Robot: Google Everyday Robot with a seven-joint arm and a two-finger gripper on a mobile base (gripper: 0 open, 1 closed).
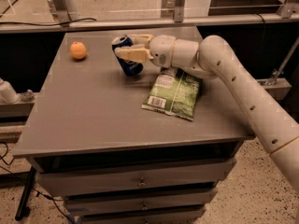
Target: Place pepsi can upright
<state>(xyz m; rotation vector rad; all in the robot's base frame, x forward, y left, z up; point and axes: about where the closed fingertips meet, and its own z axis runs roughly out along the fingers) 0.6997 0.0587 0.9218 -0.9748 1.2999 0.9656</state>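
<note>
The pepsi can [127,64] is dark blue with a silver top. It stands tilted, top leaning to the left, on the grey table [93,106] at the back middle. My gripper [131,46] reaches in from the right, its cream fingers [133,55] on either side of the can's upper half and opening. The white arm runs off to the lower right.
An orange fruit [78,50] sits at the table's back left. A green snack bag [174,92] lies flat just right of the can, under my arm. The table has drawers below. A rail with metal posts runs behind the table.
</note>
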